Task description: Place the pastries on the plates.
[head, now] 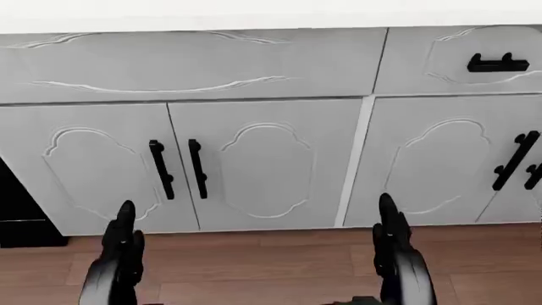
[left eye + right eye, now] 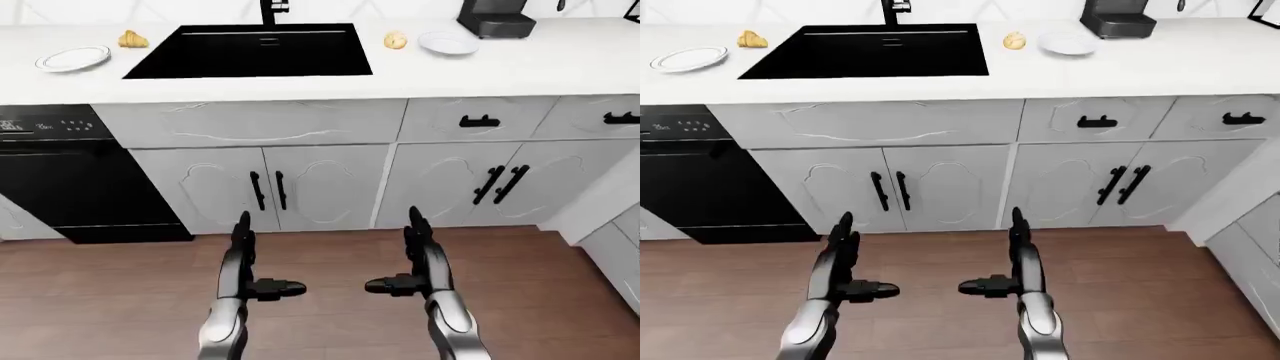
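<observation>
On the white counter, a golden pastry (image 2: 132, 39) lies left of the black sink, beside a white plate (image 2: 73, 58) further left. A second, rounder pastry (image 2: 396, 40) rests right of the sink, next to another white plate (image 2: 447, 42). My left hand (image 2: 252, 255) and right hand (image 2: 408, 251) hang low over the wooden floor, well below the counter, fingers straight and thumbs pointing inward. Both are open and hold nothing.
The black sink (image 2: 250, 51) with its faucet fills the counter's middle. A black appliance (image 2: 495, 18) stands at the top right. A black dishwasher (image 2: 70, 176) is at left, white cabinet doors (image 2: 290, 184) with black handles ahead. Another cabinet juts in at right (image 2: 610, 225).
</observation>
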Robot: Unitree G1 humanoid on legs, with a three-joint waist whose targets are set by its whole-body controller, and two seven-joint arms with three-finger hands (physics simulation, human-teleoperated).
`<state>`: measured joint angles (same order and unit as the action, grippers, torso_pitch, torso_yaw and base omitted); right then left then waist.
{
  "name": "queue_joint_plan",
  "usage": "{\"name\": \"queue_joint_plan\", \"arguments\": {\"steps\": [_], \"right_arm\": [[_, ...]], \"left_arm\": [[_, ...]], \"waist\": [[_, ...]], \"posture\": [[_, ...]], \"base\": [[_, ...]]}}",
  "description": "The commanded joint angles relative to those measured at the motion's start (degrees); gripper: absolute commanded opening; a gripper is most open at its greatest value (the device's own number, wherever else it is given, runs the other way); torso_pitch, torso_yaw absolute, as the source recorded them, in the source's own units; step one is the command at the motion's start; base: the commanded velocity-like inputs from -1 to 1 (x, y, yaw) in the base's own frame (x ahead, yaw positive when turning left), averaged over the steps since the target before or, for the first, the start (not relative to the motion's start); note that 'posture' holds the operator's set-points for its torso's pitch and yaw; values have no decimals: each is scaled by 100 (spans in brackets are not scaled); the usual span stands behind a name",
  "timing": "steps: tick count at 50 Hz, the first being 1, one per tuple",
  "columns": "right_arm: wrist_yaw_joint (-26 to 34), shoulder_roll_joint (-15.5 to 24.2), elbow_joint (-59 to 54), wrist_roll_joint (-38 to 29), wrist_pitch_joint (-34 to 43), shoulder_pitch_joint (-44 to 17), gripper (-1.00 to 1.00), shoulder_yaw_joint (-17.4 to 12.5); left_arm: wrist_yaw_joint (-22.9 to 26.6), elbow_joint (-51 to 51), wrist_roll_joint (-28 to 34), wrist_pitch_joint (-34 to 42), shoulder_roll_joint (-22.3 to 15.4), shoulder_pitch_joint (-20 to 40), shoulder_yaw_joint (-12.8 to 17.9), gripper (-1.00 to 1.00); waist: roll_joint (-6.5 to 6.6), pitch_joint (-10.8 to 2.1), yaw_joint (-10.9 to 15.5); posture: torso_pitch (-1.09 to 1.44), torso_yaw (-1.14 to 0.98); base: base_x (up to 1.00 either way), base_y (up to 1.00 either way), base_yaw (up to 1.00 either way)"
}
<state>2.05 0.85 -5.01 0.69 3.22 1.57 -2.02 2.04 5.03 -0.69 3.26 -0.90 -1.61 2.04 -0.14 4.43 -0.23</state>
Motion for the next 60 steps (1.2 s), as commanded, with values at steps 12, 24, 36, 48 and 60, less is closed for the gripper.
{"name": "queue_joint_plan", "arguments": {"steps": [12,24,36,48,60], "right_arm": [[-129,233,2037,-72,1332,-1146,100,-222],[-10,670,3215,42,2913,-2450,100,-504],[-190,1068,2790,180,3356,-3840,100,-617],[-265,1238,3156,453,3743,-4186,100,-644],[-186,1547,3513,514,4232,-4415,100,-769]], "left_arm": [[15,-2243,192,1582,-283,976,238,100],[151,-3004,79,3234,-1052,2754,753,100],[63,-3062,-305,3783,-1789,3722,1199,100],[-71,-3482,-652,4208,-2139,3917,1393,100],[-152,-3359,-708,4085,-2351,3939,1500,100]], "waist": [[-25,-491,48],[25,-372,-42],[225,-307,-10],[-221,-308,-1],[423,-238,7]], "posture": [[0,0],[0,0],[0,0],[0,0],[0,0]], "base": [[0,0,0],[19,15,0],[31,29,0],[31,30,0],[31,40,0]]}}
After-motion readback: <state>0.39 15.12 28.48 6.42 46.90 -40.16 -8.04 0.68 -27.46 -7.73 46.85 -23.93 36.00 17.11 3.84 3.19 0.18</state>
